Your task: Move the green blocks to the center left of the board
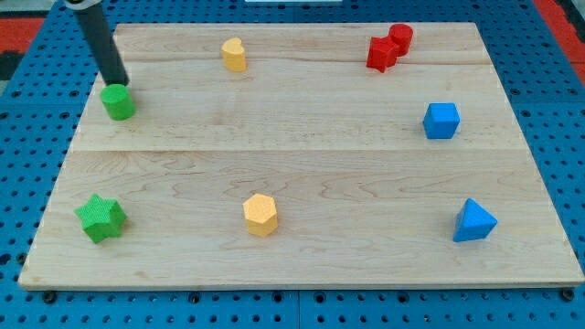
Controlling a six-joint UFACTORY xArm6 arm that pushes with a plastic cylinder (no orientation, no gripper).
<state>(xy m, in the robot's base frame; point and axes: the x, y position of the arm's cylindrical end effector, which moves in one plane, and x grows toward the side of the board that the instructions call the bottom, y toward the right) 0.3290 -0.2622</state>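
Note:
A green round block (118,101) sits near the board's upper left. My tip (117,83) is at its top edge, touching or almost touching it, with the dark rod rising to the view's upper left. A green star block (101,217) lies at the lower left, well below the round one and apart from my tip.
The wooden board (302,146) also holds a yellow block (234,54) at top middle, a yellow hexagonal block (260,215) at bottom middle, two red blocks (388,46) together at top right, a blue cube (441,120) at right and a blue triangular block (474,220) at lower right.

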